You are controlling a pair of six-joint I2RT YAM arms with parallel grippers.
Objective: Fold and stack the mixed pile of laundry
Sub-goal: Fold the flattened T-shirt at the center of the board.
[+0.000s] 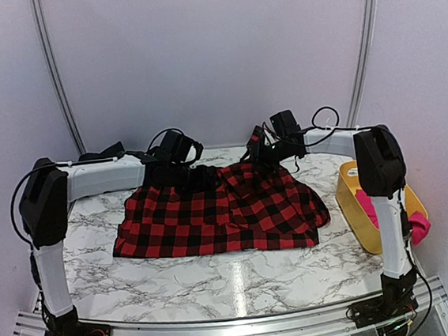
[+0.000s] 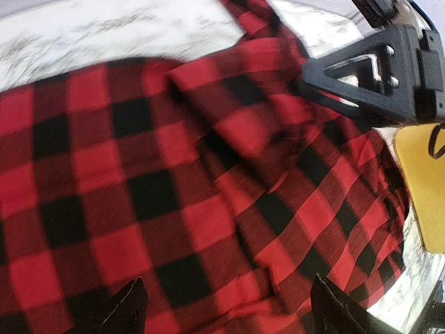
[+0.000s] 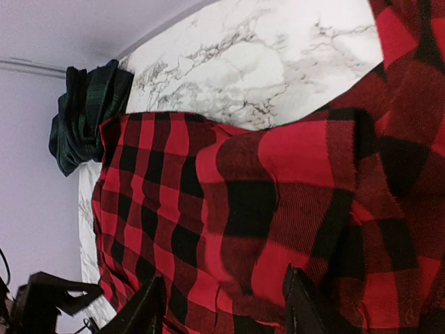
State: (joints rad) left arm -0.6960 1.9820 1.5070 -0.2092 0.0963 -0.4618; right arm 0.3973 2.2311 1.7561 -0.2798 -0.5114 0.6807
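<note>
A red-and-black checked garment (image 1: 220, 212) lies spread across the middle of the marble table, its far edge rumpled. My left gripper (image 1: 177, 155) hovers over its far left edge. In the left wrist view my left gripper (image 2: 224, 296) is open, with checked cloth (image 2: 174, 195) below its jaws. My right gripper (image 1: 279, 143) is at the far right edge. In the right wrist view my right gripper (image 3: 224, 282) is open over the checked cloth (image 3: 292, 181). A dark green-black plaid garment (image 3: 83, 118) lies bunched at the far left corner. A magenta-pink garment (image 1: 368, 203) sits in the tub.
A yellow plastic tub (image 1: 354, 203) stands at the table's right edge, with pink cloth also hanging over its near rim (image 1: 420, 228). Bare marble table (image 1: 219, 283) stretches between the garment and the arm bases. Grey walls close in the back and sides.
</note>
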